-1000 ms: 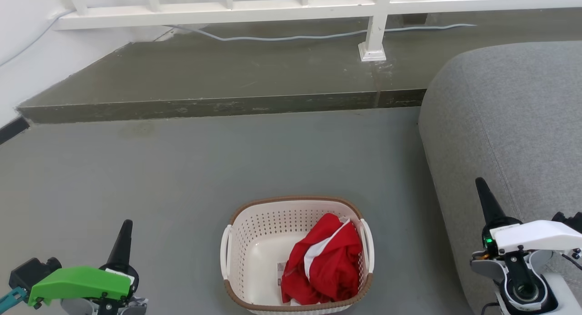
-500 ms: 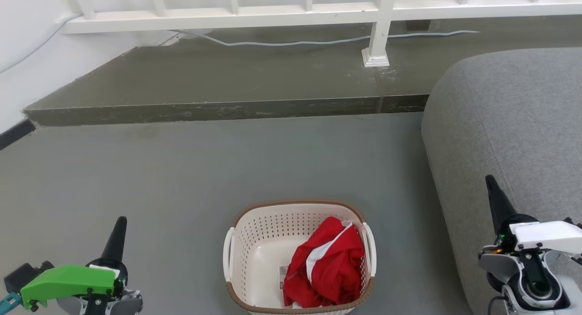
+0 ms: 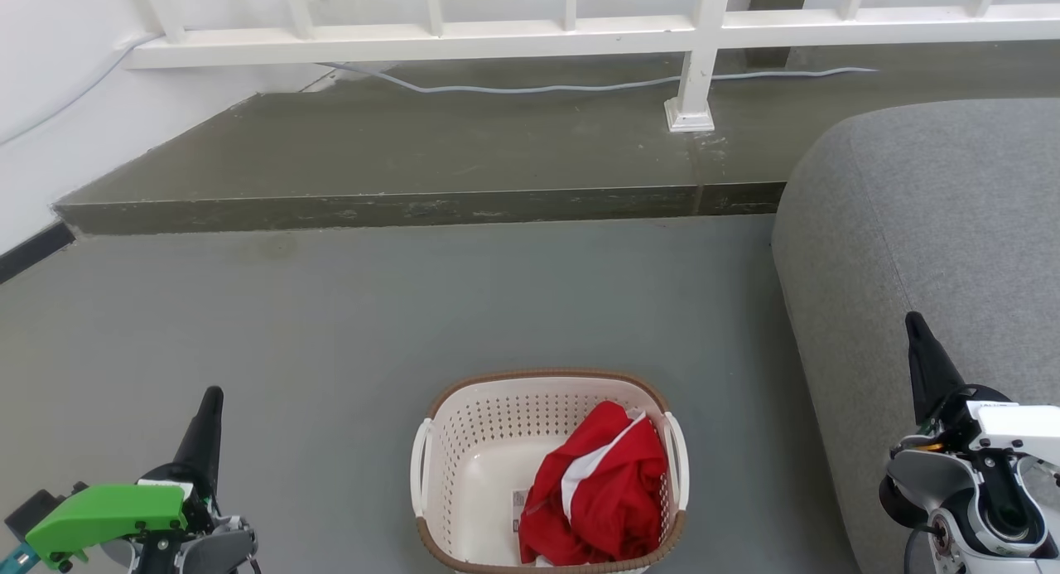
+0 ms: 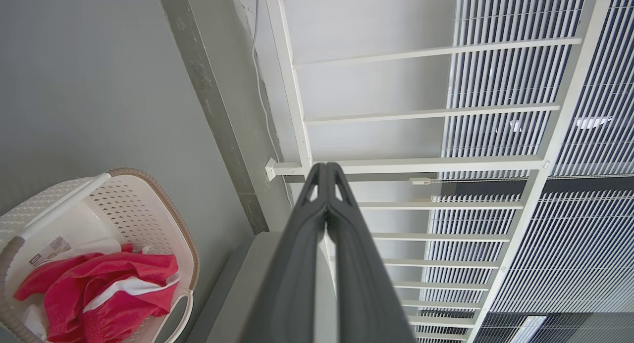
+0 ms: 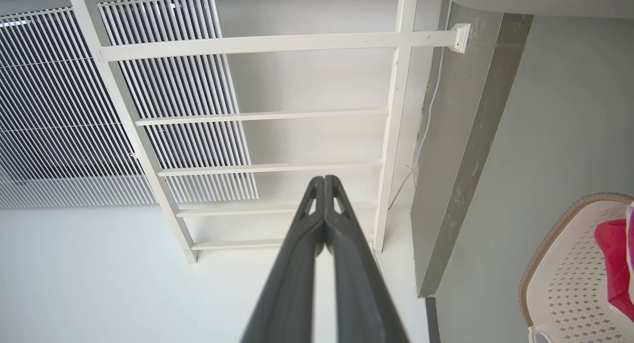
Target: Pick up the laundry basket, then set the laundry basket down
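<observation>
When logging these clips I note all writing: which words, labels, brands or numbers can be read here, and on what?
Sticker on the inner bottom of the laundry basket: carries dark print, but it is too small and blurred to read.
Red and white cloth in the basket: no writing to be seen.
No other text can be read.

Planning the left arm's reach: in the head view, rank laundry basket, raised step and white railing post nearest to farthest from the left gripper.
From the left gripper:
1. laundry basket, on the floor to its right.
2. raised step, ahead.
3. white railing post, standing on the step, far right.
</observation>
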Controlling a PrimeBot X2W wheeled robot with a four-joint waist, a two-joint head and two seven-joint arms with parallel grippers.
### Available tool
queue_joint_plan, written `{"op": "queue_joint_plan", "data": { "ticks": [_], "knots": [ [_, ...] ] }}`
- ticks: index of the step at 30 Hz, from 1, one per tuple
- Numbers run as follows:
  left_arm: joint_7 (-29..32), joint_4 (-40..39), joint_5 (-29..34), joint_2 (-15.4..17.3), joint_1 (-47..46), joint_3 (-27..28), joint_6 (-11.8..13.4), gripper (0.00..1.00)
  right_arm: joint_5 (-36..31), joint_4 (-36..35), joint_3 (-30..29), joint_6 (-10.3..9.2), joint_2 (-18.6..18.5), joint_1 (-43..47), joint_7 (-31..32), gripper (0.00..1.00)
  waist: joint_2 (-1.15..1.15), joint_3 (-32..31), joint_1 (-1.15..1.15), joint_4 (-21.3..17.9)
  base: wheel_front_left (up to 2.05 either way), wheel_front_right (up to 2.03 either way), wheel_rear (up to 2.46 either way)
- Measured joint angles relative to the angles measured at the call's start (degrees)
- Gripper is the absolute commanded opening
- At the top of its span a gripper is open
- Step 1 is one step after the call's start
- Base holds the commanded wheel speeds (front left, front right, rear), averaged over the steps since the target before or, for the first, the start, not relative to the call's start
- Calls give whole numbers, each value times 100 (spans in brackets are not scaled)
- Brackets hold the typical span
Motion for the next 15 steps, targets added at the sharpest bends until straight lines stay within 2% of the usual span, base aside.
{"op": "queue_joint_plan", "data": {
  "ticks": [15],
  "knots": [
    [13,37,-2,-38,-46,15,-16,0,41,64,-14,47,1,-35,0,0,0,-2,0,-1,0,0,0]
  ]
}}
